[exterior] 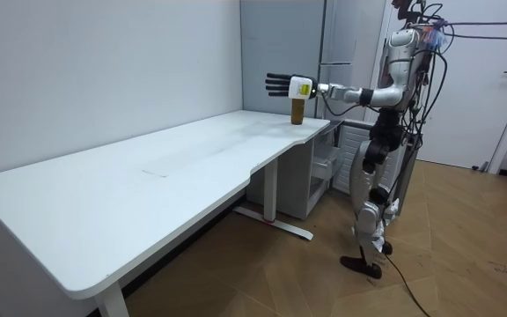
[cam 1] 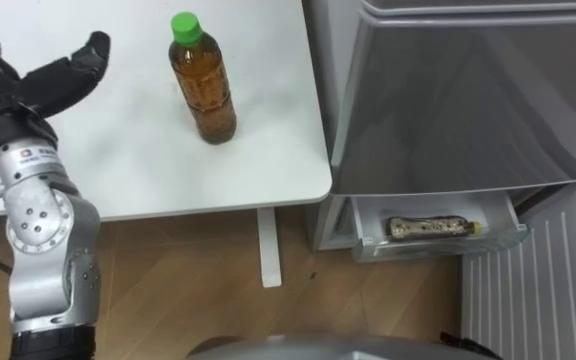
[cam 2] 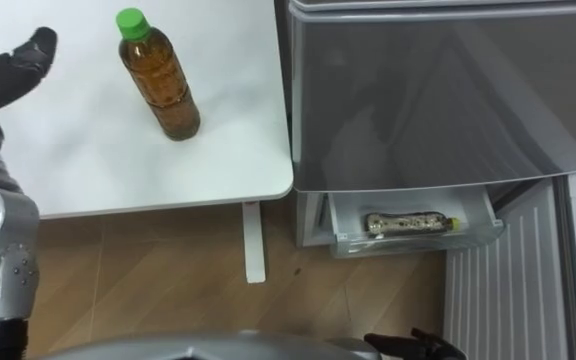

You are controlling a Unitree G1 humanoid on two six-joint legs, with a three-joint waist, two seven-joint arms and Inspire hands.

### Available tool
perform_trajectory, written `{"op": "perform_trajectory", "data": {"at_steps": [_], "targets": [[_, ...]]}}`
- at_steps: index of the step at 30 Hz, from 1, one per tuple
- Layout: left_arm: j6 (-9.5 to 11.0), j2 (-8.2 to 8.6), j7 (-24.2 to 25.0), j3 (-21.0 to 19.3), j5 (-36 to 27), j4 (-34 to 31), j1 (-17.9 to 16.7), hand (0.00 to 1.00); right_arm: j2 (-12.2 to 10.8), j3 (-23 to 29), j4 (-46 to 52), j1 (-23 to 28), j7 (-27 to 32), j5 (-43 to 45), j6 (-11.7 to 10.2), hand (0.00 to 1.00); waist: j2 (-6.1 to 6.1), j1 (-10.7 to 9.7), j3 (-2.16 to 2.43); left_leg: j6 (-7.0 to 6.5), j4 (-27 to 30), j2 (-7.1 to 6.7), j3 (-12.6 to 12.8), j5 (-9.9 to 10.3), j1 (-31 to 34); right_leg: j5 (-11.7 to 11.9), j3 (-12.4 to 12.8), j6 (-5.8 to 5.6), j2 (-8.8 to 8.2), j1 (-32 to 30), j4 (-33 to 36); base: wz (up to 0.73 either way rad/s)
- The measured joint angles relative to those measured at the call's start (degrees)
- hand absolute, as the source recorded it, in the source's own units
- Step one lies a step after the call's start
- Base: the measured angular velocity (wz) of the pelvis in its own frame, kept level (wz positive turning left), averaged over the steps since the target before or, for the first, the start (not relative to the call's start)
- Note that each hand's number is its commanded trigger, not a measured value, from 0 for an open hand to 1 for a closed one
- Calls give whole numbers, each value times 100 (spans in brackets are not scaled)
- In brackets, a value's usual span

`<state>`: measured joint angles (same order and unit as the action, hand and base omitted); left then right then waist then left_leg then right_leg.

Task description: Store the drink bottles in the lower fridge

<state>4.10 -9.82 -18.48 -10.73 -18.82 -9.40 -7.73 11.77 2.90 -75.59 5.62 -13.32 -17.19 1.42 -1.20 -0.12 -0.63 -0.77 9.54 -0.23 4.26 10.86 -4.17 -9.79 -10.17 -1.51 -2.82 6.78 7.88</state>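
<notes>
L arm (cam 1: 46,250) comes in from lower left of the eye views, forearm running up to the wrist (cam 1: 26,160). L hand (cam 1: 30,80) is open: fingers straight & spread, thumb (cam 1: 90,50) stuck out wide to the side, nothing held. In the room view the robot stands upright w/ one foot a bit behind the other. L forearm is stretched out approx level from the elbow toward the room view's left, elbow bent about square, fingers fanned at the end.
</notes>
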Motion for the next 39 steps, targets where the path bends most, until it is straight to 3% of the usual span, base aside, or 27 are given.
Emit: {"op": "perform_trajectory", "data": {"at_steps": [6,11,19,28,39], "targets": [[-291,2,486,-37,-79,181,0,0,15,177,11,35,-64,-1,112,0,34,-6,13,-1,10,7,34,10,7,1,47,1,6,4,11,-3],[-408,1,836,-48,-94,180,0,0,48,305,123,204,-62,-3,115,0,150,2,69,-3,19,9,37,23,-8,0,48,1,6,16,16,0],[-544,1,1181,-159,-321,180,0,0,56,403,201,242,-58,-1,153,0,190,-19,58,2,30,34,59,25,-27,0,62,1,21,12,72,0],[-750,1,1654,-227,-572,181,0,0,38,403,279,237,-58,0,347,0,130,-16,34,2,30,41,123,25,-30,0,125,1,24,6,80,-3],[-985,1,2173,-188,-679,276,0,0,38,377,276,195,-57,148,363,0,110,-13,25,3,31,44,133,25,-46,0,150,1,30,-3,80,0]]}}
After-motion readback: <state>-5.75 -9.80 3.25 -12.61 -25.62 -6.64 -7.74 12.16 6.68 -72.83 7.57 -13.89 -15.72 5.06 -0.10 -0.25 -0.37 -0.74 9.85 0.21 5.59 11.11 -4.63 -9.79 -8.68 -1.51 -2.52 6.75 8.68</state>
